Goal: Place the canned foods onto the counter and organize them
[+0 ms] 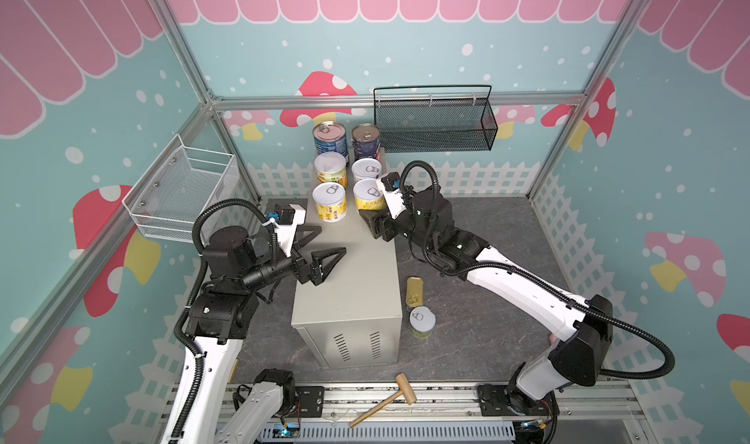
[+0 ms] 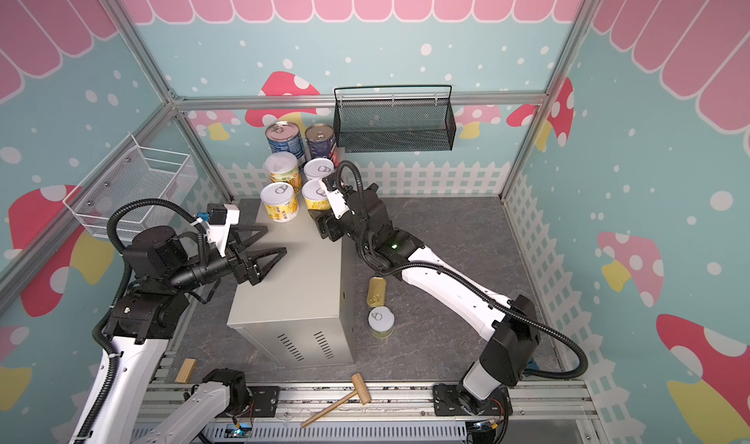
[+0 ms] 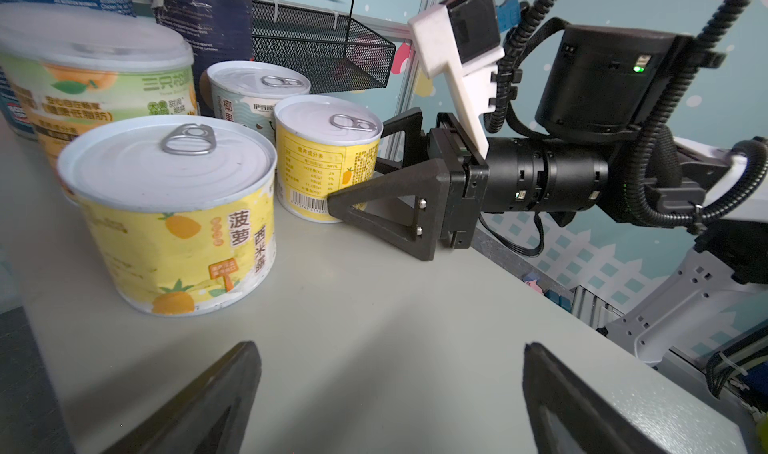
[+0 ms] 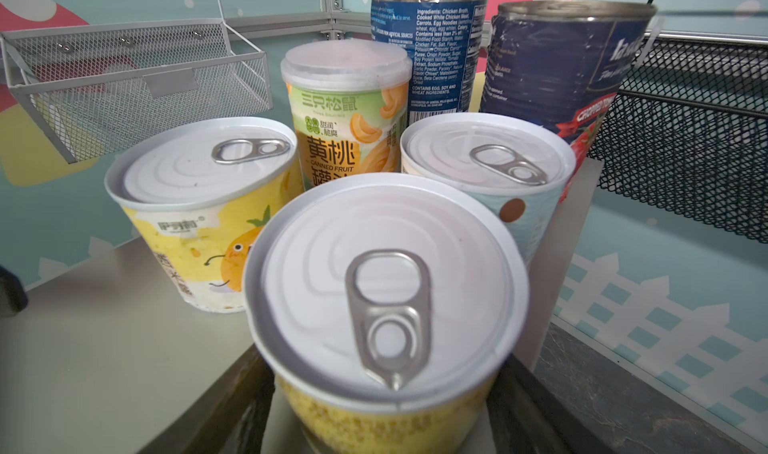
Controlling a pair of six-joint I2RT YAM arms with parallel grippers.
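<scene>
Your right fingers (image 3: 434,182) gripped the yellow can (image 3: 324,157) upright on the tabletop (image 1: 353,267). The gold tin (image 1: 414,291) and short can (image 1: 422,320) lay below, nearer that arm. Your left fingers (image 3: 245,373) gaped empty.

Bench (image 1: 357,275): tall beige-grey metal box, flat top, vent slits on near end.
Far end of top, six tins upright, two by three:
- back: blue tin (image 1: 329,137), navy tin (image 1: 366,139)
- middle: peach can (image 1: 330,169) with plastic overcap, pale teal can (image 1: 366,169)
- front: pineapple can (image 1: 329,200), yellow can (image 1: 367,196)

On the dark floor (image 1: 487,340), right of the bench: gold tin (image 1: 414,291) lying flat, and a short silver-lidded can (image 1: 422,321) upright just beside it.
</scene>
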